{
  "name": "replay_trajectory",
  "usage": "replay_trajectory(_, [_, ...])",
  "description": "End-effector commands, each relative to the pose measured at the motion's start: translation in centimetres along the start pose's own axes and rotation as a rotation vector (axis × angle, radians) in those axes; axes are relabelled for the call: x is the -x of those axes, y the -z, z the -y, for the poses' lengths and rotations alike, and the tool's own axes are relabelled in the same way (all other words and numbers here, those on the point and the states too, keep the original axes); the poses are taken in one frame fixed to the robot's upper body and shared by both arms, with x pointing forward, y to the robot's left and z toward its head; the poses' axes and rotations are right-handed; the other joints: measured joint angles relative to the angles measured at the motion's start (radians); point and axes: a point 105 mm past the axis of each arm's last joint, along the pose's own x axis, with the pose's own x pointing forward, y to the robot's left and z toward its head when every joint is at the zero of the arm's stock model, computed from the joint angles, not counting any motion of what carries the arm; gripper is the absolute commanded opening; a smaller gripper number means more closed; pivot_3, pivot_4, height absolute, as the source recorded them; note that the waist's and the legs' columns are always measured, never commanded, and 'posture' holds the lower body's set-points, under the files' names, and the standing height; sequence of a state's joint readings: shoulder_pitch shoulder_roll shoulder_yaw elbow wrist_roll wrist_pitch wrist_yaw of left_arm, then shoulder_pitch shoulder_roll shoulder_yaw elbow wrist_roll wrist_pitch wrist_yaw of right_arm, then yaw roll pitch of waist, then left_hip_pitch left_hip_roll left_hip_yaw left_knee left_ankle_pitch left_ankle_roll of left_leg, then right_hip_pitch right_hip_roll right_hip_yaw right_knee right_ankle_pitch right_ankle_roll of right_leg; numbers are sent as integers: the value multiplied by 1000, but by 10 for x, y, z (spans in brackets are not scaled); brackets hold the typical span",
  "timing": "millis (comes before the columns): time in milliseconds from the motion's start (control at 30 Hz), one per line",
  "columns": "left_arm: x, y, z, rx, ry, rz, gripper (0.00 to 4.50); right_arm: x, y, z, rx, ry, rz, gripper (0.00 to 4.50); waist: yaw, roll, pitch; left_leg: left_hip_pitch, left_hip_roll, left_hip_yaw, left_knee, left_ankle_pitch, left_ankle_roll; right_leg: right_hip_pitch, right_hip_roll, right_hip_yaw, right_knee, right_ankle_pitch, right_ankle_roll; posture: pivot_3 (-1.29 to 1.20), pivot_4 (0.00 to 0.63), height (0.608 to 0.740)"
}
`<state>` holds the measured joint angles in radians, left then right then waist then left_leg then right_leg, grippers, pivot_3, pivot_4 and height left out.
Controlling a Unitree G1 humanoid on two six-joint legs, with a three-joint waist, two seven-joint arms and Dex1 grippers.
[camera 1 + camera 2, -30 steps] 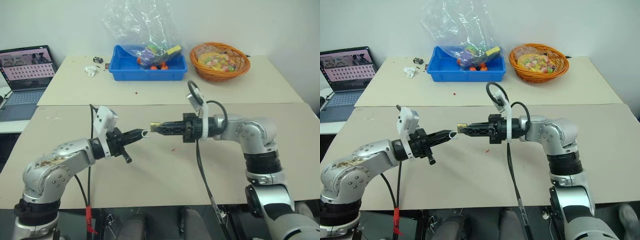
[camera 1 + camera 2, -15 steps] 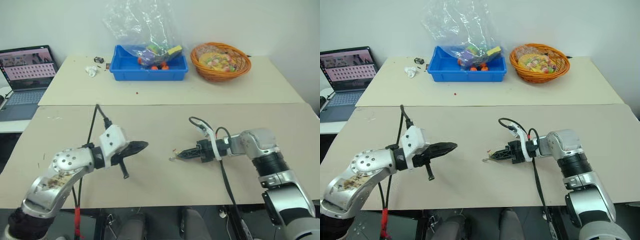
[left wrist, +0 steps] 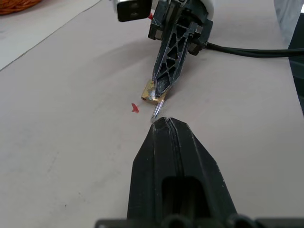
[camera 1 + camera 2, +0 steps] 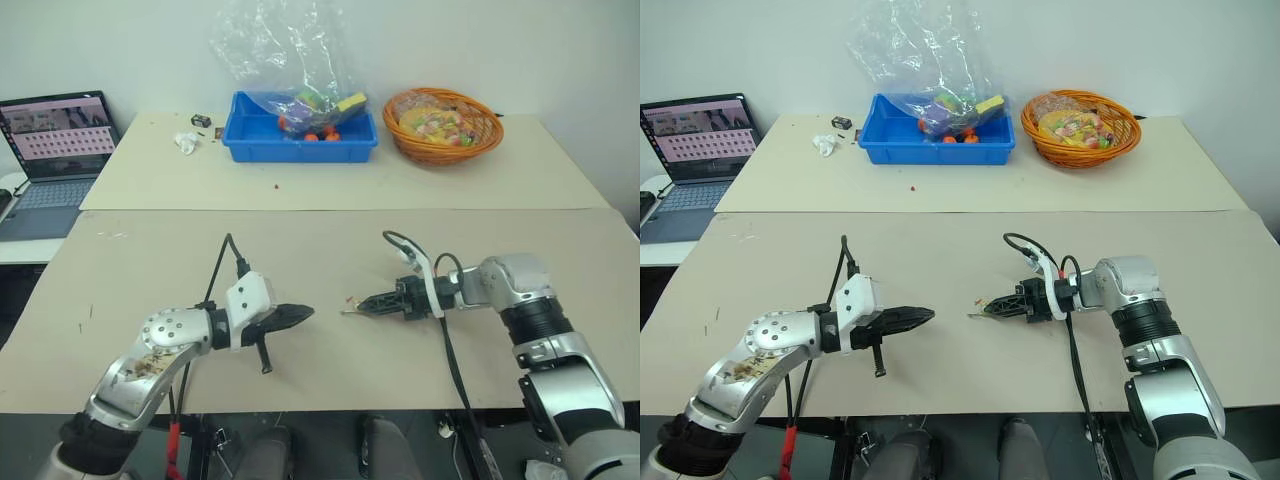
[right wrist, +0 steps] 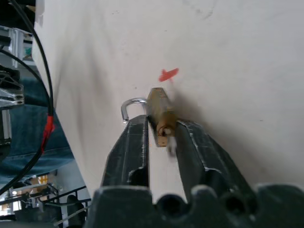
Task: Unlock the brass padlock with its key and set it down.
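The brass padlock (image 5: 159, 111) lies on the beige table (image 4: 330, 250) with its silver shackle (image 5: 129, 105) swung open. My right gripper (image 5: 164, 127) points left, low over the table, and is open, its two fingertips standing either side of the lock body. A faint silvery bit at the lock's near end may be the key; I cannot tell. In the head views the padlock (image 4: 350, 306) sits just off the right gripper (image 4: 366, 304). My left gripper (image 4: 308, 313) is shut, its tip a short way left of the lock, with nothing visible in it.
A small red speck (image 3: 135, 108) lies beside the lock. At the back stand a blue bin (image 4: 300, 148) under a clear bag, an orange basket (image 4: 443, 120) and a laptop (image 4: 55, 140). Cables trail from both wrists.
Both grippers have come down from meeting tip to tip in the air. The right one has carried the padlock down to the table and parted its fingers. The left has rolled and sunk.
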<state>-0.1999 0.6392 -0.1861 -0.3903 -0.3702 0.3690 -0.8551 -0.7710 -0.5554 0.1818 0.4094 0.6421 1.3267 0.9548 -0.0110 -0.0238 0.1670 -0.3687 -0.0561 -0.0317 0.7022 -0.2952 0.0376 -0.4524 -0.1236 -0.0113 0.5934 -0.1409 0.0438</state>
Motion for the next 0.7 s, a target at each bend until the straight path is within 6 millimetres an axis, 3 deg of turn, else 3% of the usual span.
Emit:
replay_trajectory(33, [-3,-10,-2,-53,9,33,0,8,-8,4,19,42,35,2695,-1,0,0,0,0,0,0,0,0,0,0,0,0,0,0,0,150,732])
replay_trajectory(200, [-7,-9,-3,-46,10,42,0,17,-6,20,69,142,54,4353,-2,0,-1,2,0,0,0,0,0,2,0,0,0,0,0,0,150,732])
replay_trajectory(267, [-8,-9,-3,-44,9,43,0,25,-6,24,127,170,69,4440,-1,0,0,8,1,-1,0,0,0,11,0,0,-1,0,1,0,150,732])
replay_trajectory(367, [-8,-8,-4,-33,0,47,0,47,-12,28,427,258,109,4440,14,0,0,15,1,-1,0,-1,1,20,0,-1,-4,-7,11,0,150,732])
replay_trajectory(533, [-10,-6,-4,-20,-16,50,0,73,-18,9,752,259,194,4440,16,0,0,14,0,-1,0,-3,4,18,0,0,-6,-8,14,0,150,732])
replay_trajectory(600, [-10,-6,-4,-16,-17,49,0,76,-13,1,872,267,178,4440,6,0,0,10,0,0,0,-2,3,12,0,2,-3,-3,5,0,150,732])
replay_trajectory(700, [-11,-4,-4,-11,-21,46,0,71,-2,-20,941,180,175,4440,1,0,0,8,0,0,-2,-2,2,10,0,2,-3,-3,4,0,150,732])
